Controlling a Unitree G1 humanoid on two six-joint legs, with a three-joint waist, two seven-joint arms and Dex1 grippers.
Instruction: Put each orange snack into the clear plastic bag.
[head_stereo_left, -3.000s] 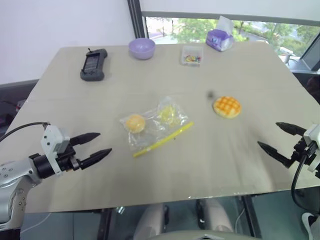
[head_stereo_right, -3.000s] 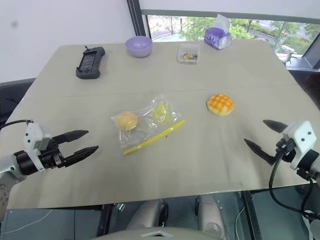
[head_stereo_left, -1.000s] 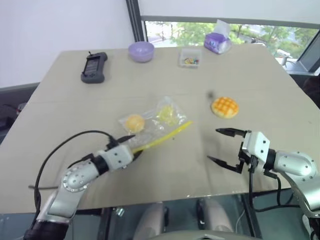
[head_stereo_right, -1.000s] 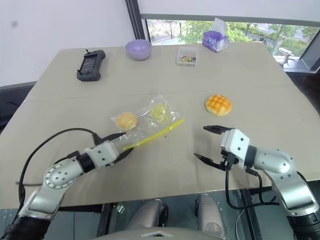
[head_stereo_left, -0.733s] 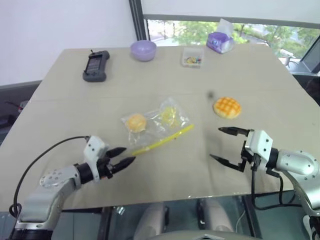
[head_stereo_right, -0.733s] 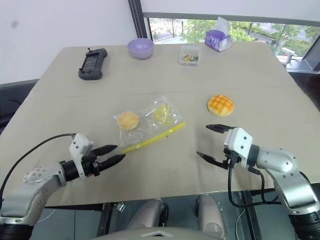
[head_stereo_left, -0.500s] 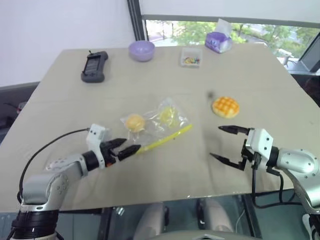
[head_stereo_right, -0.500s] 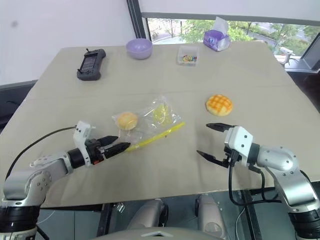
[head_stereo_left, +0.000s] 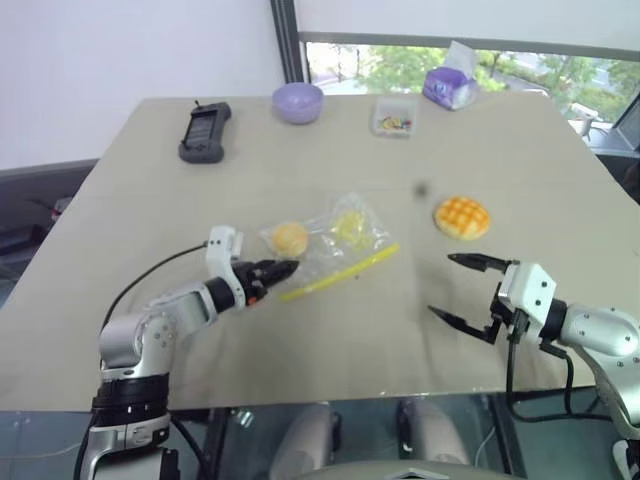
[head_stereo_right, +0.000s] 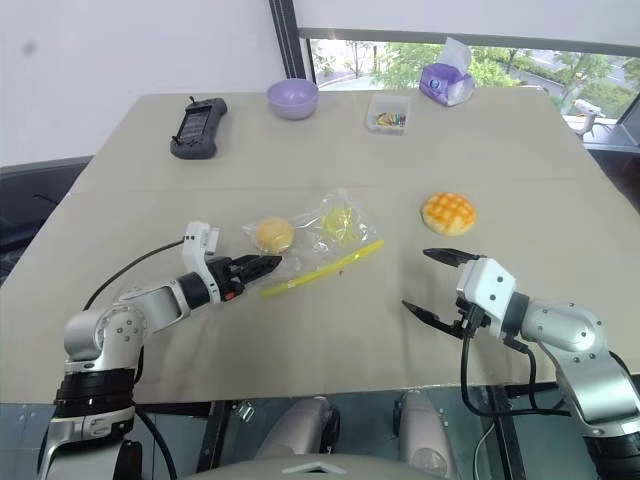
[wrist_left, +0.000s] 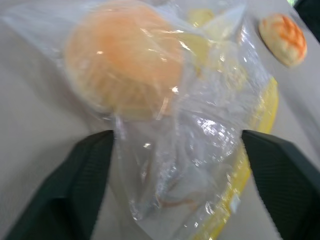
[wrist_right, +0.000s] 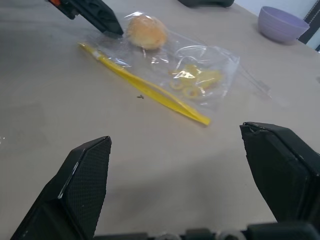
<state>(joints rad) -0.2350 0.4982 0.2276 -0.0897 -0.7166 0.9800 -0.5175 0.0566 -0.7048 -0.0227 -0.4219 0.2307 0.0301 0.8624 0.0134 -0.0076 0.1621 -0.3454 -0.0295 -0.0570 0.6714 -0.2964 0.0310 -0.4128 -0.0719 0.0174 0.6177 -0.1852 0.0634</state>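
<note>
The clear bag (head_stereo_right: 315, 240) is seen at frame centre on the counter (head_stereo_right: 330, 330), a small orange ball (head_stereo_right: 272, 234) at its left end. The left tool (head_stereo_right: 262, 266) is parted around the bag's corner, not clamped. The right tool (head_stereo_right: 432, 281) is spread wide, empty. The bun (head_stereo_right: 447, 213) is lying loose at right; the bag looks due for gripping next.

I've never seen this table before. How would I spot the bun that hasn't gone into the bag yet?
Start at the clear plastic bag with the yellow strip, in the middle of the table. To its right, lying alone on bare tabletop just beyond the right gripper, is the bun. It is orange-yellow with a criss-cross grid top, while the plain orange ball sits in the bag.
</note>
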